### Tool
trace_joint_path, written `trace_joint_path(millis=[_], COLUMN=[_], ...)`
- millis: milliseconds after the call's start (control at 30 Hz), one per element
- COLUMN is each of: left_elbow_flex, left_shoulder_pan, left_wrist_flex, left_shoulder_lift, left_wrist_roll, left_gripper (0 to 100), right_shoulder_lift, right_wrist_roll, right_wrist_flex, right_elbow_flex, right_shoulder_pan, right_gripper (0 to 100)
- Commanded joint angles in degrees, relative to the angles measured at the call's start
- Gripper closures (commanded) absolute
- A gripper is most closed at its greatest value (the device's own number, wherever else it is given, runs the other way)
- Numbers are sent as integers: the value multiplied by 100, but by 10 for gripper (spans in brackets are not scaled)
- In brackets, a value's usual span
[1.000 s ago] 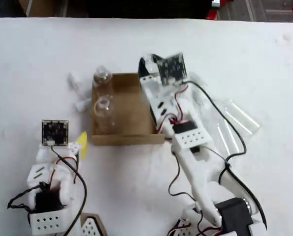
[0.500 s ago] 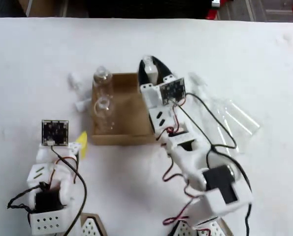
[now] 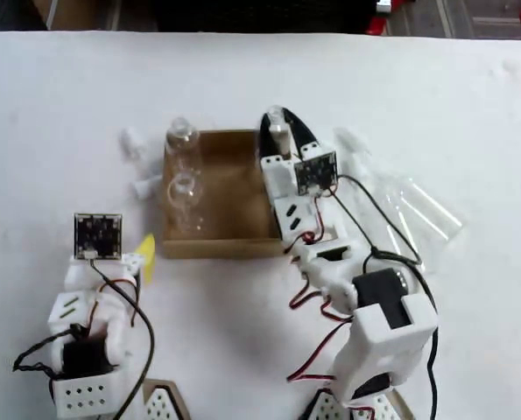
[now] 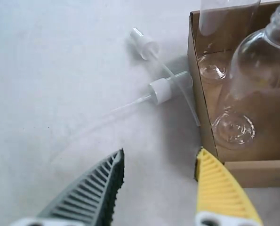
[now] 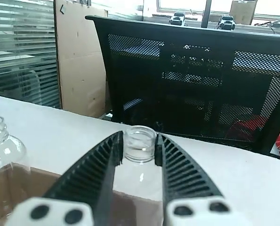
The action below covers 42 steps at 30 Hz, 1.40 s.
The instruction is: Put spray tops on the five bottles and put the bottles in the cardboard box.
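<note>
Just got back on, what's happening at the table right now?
The right gripper is shut on a bare-necked bottle at the cardboard box's far right corner. Two more uncapped bottles sit inside the box. The left gripper hangs open near the box's near left corner, with two spray tops loose on the table beside the box.

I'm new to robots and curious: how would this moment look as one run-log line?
right gripper shut on bottle | left gripper open near spray tops | two uncapped bottles in cardboard box

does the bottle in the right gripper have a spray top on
Off. The bottle held by the right gripper shows a bare, open neck with nothing fitted on it.
</note>
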Motion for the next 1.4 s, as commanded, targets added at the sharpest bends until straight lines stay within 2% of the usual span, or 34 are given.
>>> trace_joint_path(millis=[0, 300, 467, 900, 1100, 1367], left_elbow_flex=[-18, -18, -18, -18, -18, -18], left_shoulder_pan=[92, 92, 92, 92, 92, 92], left_wrist_flex=[53, 53, 53, 53, 53, 35], left_shoulder_lift=[-84, -84, -84, -84, -84, -84], left_wrist_roll=[-26, -26, -26, -26, -26, -26], left_gripper=[766, 766, 766, 766, 766, 766], right_shoulder_lift=[-31, 497, 796, 813, 796, 760], right_wrist_roll=[79, 70, 79, 79, 70, 44], right_wrist_flex=[-92, 338, -110, -101, -92, -92], right_elbow_flex=[-264, -765, -826, -809, -695, -695], right_shoulder_pan=[92, 84, 40, 40, -40, -57], right_gripper=[982, 982, 982, 974, 837, 861])
